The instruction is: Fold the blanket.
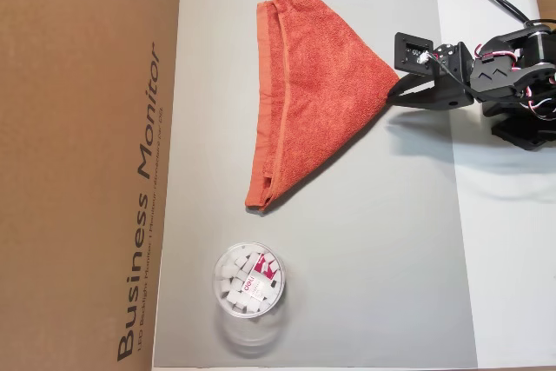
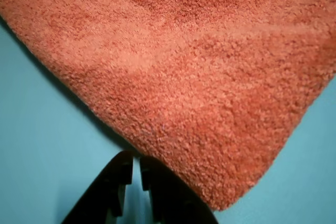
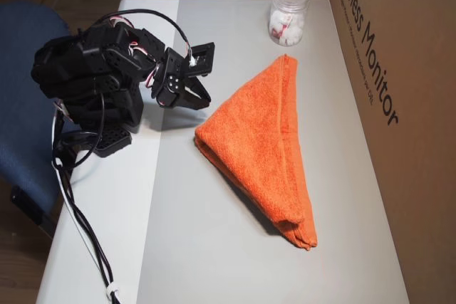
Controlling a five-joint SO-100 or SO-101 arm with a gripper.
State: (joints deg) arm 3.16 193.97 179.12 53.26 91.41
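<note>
blanket [image 1: 308, 84] – orange-red terry | folded triangle – hemmed edges stacked

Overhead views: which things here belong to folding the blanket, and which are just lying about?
Part of the job:
- blanket, lying as a triangle on the grey mat
- gripper, at the blanket's corner

Just lying about:
- clear tub of small white pieces
- cardboard box

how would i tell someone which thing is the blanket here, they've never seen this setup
Start at the grey mat beside the big cardboard box. The blanket is the orange-red terry cloth folded into a triangle, one corner pointing at the gripper. Its only neighbour is a small clear tub of white pieces.
</note>
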